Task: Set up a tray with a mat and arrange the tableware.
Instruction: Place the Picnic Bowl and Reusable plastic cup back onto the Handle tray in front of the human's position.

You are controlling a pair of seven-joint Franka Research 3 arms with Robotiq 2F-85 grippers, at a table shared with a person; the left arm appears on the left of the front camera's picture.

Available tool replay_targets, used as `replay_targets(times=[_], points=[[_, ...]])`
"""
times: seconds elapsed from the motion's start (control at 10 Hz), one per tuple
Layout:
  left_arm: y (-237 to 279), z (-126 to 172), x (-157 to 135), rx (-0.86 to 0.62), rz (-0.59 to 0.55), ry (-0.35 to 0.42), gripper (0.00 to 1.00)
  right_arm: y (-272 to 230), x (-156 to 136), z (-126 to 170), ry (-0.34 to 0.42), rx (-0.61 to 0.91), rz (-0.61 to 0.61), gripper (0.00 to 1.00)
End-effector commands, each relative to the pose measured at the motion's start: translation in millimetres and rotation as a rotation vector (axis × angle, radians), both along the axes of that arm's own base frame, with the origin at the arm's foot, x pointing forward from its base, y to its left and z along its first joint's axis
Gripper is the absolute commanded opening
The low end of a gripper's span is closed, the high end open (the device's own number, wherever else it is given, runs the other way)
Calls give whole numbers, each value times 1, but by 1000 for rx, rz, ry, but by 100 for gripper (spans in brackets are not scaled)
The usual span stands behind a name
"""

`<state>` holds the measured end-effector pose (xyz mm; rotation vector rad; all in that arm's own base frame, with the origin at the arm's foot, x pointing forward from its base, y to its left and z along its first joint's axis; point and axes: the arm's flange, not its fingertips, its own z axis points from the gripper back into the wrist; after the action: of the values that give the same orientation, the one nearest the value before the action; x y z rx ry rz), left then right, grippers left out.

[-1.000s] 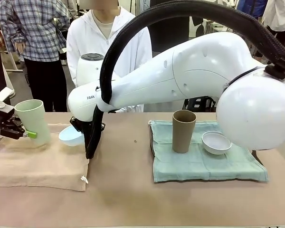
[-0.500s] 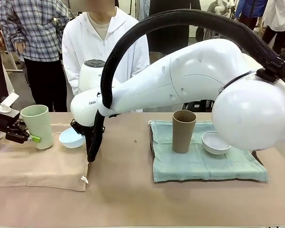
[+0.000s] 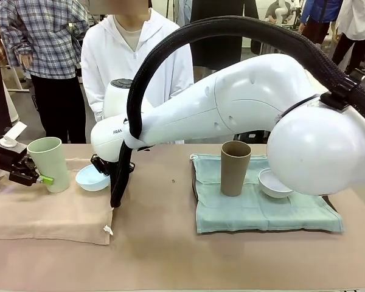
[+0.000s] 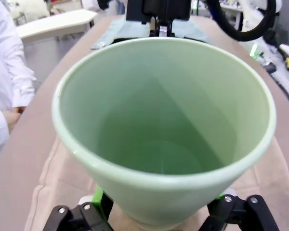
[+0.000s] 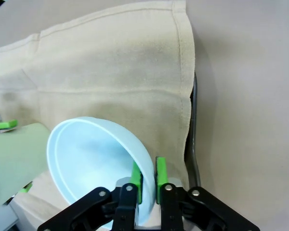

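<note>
The left gripper [image 3: 41, 178] straddles the green cup [image 3: 50, 163], which stands upright on the beige mat [image 3: 45, 213]; whether its pads press the cup I cannot tell; the right gripper [image 5: 148, 179] has its pads narrowly parted either side of the blue bowl's [image 3: 92, 177] rim, the bowl resting tilted on the same mat beside the cup.

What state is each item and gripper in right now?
Pale green cup: upright on beige mat, between the fingers of left gripper.
Light blue bowl: tilted, rim between the pads of right gripper.
Tan cup: upright on green mat.
White bowl: upright on green mat.
Both grippers: grip or release unclear.
</note>
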<state>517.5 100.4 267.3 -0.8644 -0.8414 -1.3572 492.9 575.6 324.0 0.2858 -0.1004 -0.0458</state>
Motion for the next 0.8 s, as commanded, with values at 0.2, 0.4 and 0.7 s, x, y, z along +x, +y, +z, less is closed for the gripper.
replay_targets(times=[0.2,0.4,0.7], points=[[18,20,-8,18,18,-22,100,-4,-20,40,-20,-110,9,100],[31,37,-13,106,29,3,100,-11,-33,58,-40,-156,10,100],[38,94,-35,357,-5,90,100,-25,-54,89,-87,-171,1,100]])
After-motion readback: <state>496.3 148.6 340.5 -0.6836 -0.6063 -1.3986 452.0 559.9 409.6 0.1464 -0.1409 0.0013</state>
